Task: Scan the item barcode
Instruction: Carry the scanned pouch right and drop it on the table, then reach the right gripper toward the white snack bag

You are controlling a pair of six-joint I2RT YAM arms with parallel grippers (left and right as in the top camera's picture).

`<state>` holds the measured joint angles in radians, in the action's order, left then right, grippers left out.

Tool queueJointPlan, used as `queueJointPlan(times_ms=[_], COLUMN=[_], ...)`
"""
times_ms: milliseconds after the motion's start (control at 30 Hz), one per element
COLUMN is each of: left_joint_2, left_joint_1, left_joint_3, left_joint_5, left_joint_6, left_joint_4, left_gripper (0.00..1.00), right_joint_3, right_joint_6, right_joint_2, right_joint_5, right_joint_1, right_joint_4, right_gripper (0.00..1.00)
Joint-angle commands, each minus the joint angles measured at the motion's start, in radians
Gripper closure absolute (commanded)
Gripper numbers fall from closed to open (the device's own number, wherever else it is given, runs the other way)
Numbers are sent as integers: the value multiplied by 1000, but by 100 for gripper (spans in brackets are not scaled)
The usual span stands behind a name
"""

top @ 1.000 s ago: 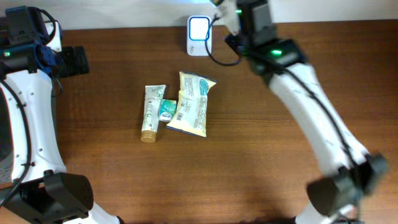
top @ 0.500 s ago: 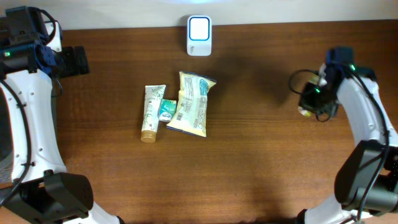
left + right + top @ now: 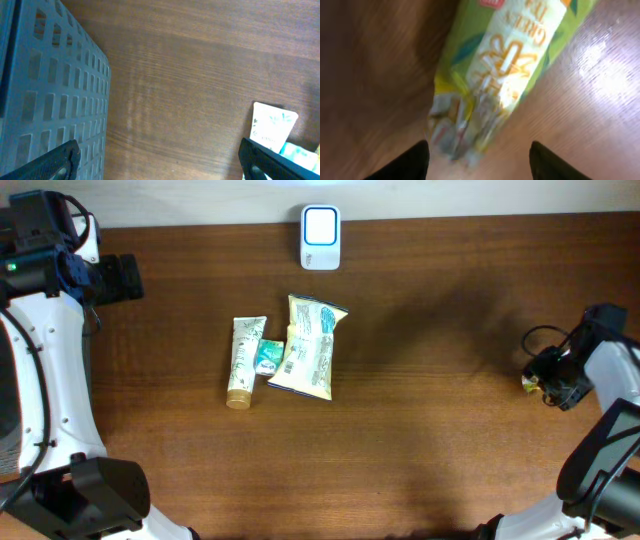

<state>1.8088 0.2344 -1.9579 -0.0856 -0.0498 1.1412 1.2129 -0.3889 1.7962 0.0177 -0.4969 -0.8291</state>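
The item, a green tea packet [image 3: 500, 65] in yellow-green wrap, lies on the wood at the table's far right [image 3: 529, 384]. My right gripper [image 3: 477, 165] stands open over it, and the packet's crimped end lies loose between the two dark fingertips [image 3: 405, 162]. In the overhead view the right gripper [image 3: 550, 383] is right beside the packet. The white scanner [image 3: 320, 225] with its lit window stands at the back centre. My left gripper [image 3: 130, 278] hangs open at the far left, with nothing between its fingers [image 3: 55, 162].
A cream tube [image 3: 243, 360], a small green box [image 3: 268, 357] and a pale snack bag [image 3: 312, 347] lie together mid-table. The left wrist view shows the tube's end [image 3: 272, 125] and a grey gridded crate wall [image 3: 45, 90] on the left.
The right arm swung from the scanner at the back to the table's far right with the packet, then its jaws opened and let the packet go. The left arm stayed put.
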Motion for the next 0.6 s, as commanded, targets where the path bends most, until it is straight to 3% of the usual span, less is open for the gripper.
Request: queueJointPlan(times_ms=[0,100,167,200,300,467,567], left_joint_2=[3,3,3,3,3,3,3], left_joint_1=[2,2,2,2,2,2,2], left_joint_3=[1,1,1,1,1,1,1], left_joint_5=[3,3,3,3,3,3,3], left_joint_6=[-16,-16,-16,-16,-16,-16,-16], left_joint_4=[-2,-2,-2,-2,-2,-2,-2], left_gripper=[1,1,1,1,1,1,1], right_joint_3=[202,382,396,394,378,335,335], right_joint_6=[65,161,169,168,67,-43,-35], right_joint_2=[-36,-36,-36,-33,-19,106,276], right_joint_5=[154,318,364,376,375,392,555], right_joint_1=[7,116,220,283,494,741,818], right_joint_4=[-164,-373,-379,-364,-269,-95,10], right_gripper=[37,36,31,14,1,1,1])
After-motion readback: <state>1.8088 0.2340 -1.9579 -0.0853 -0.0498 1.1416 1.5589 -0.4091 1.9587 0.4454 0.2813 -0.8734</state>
